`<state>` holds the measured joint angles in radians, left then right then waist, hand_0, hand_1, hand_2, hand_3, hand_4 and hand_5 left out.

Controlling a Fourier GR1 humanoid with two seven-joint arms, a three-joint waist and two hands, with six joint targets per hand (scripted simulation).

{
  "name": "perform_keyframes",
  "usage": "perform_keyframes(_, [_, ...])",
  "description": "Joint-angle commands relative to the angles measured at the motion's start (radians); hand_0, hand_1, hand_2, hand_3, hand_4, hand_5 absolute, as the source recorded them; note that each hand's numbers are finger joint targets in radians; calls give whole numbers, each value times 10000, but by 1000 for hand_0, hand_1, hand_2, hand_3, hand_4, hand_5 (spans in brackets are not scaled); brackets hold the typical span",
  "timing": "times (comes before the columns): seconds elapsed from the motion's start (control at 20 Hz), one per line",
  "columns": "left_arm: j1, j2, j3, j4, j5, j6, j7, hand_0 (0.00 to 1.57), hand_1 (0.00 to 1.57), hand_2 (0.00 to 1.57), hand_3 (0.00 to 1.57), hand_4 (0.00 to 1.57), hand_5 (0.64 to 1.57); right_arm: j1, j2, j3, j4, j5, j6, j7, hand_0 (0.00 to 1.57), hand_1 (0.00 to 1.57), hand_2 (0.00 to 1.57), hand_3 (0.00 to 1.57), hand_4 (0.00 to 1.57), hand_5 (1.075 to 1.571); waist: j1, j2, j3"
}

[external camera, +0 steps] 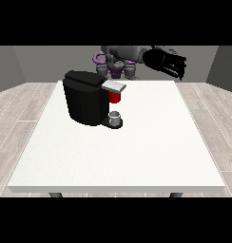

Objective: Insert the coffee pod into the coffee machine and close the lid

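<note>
**Lid down, hand raised well off to the side**

We see the coffee machine (84,98) standing on the far left part of the white surface (137,156). Its grey lid (114,86) lies flat over the red brewing head (115,97), and a small grey cup (115,117) sits on the base just below. We cannot make out a separate coffee pod anywhere on the surface; if it is already in the machine, the lid hides it, and we judge the lid to be down or nearly so.

The hand at the view's right (168,62) hangs in the air above the far edge of the surface, well apart from the machine. Its fingers look straight and spread, pointing to the view's right and slightly down, and they hold nothing we can see. The other hand does not show clearly; the dark and purple shapes at the robot's body (115,64) are too small for us to sort out.

The relation that counts: the machine lies to the view's left of the raised hand and lower, with the lid's long axis running roughly left to right, its free end towards that hand. That hand is the only one we can place, so we judge any last press on the lid would fall to it, moving left and down.
</note>
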<state>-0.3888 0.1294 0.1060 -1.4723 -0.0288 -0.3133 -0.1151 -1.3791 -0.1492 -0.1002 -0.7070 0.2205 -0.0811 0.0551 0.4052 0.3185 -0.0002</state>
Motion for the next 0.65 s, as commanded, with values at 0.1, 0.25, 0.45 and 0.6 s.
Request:
perform_keyframes(0.1, [-89, -202, -432, -572, -71, 22, 602, 0, 0, 0, 0, 258, 1571, 85, -28, -226, 270, -189, 185, -809, 0, 0, 0, 0, 0, 1571, 65, -44, 3])
perform_keyframes(0.25, [657, -258, -460, -297, -320, 121, -33, 0, 0, 0, 0, 266, 1571, 536, 525, -75, -8, -305, 244, -1299, 0, 0, 0, 0, 0, 1571, -265, -376, 0])
perform_keyframes(0.45, [1223, -178, -89, 395, -50, 39, -1, 0, 0, 0, 0, 266, 1571, 1670, 1453, 597, -470, -708, 426, -1709, 0, 0, 0, 0, 181, 1571, -895, -1501, 0])
perform_keyframes(0.6, [1574, -371, -251, 911, -437, 321, -357, 0, 0, 0, 0, 266, 1571, 2673, 1473, 1400, -831, -1358, 104, -1978, 0, 0, 0, 0, 259, 1571, -979, -2047, -1])
